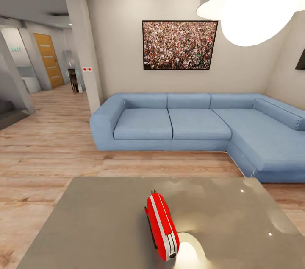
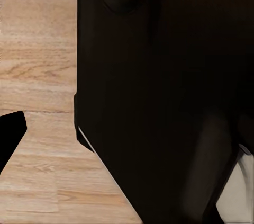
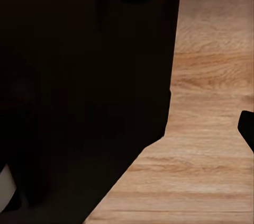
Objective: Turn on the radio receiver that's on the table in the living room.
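Pale wood planks (image 1: pixel 46 141) run left of the glossy grey surface (image 1: pixel 97 222). The rounded red radio (image 1: pixel 162 226) stands upright near its front middle; beyond sits a blue sofa (image 1: pixel 190 122). Neither end effector's state can be told.

You have the table (image 1: pixel 97 222) low in the head view: glossy grey top, lamp glare on it. Radio (image 1: pixel 162 225) stands upright on the top, near the close edge, narrow side toward you. Table stands on plank floor (image 1: pixel 42 150)
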Available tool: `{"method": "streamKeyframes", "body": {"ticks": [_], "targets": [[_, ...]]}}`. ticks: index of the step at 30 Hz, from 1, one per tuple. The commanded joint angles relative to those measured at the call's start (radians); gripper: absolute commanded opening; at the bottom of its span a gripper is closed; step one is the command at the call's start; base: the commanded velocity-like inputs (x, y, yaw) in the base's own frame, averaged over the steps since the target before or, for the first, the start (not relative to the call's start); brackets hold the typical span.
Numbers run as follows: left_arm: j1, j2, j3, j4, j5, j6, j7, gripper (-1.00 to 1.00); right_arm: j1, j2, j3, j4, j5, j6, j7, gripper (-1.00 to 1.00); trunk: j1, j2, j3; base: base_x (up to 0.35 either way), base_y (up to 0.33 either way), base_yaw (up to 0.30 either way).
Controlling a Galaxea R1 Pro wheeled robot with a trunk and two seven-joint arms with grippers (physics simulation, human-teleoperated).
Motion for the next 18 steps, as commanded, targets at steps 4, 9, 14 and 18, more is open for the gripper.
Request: {"method": "streamKeyframes", "body": {"ticks": [4, 9, 14, 18], "targets": [[0.000, 0.000, 0.000, 0.000, 0.000, 0.000, 0.000, 1.00, 0.000, 0.000, 0.000, 0.000, -0.001, 0.000, 0.000, 1.00, -0.015, 0.028, 0.013, 0.000, 0.000, 0.000], [0.000, 0.000, 0.000, 0.000, 0.000, 0.000, 0.000, 1.00, 0.000, 0.000, 0.000, 0.000, 0.000, 0.001, 0.000, 1.00, -0.035, 0.063, 0.028, 0.000, 0.000, 0.000], [0.000, 0.000, 0.000, 0.000, 0.000, 0.000, 0.000, 1.00, 0.000, 0.000, 0.000, 0.000, 0.000, 0.000, -0.001, 1.00, -0.054, 0.098, 0.044, 0.000, 0.000, 0.000], [0.000, 0.000, 0.000, 0.000, 0.000, 0.000, 0.000, 1.00, 0.000, 0.000, 0.000, 0.000, 0.000, 0.000, -0.001, 1.00, -0.069, 0.126, 0.057, 0.000, 0.000, 0.000]]}}
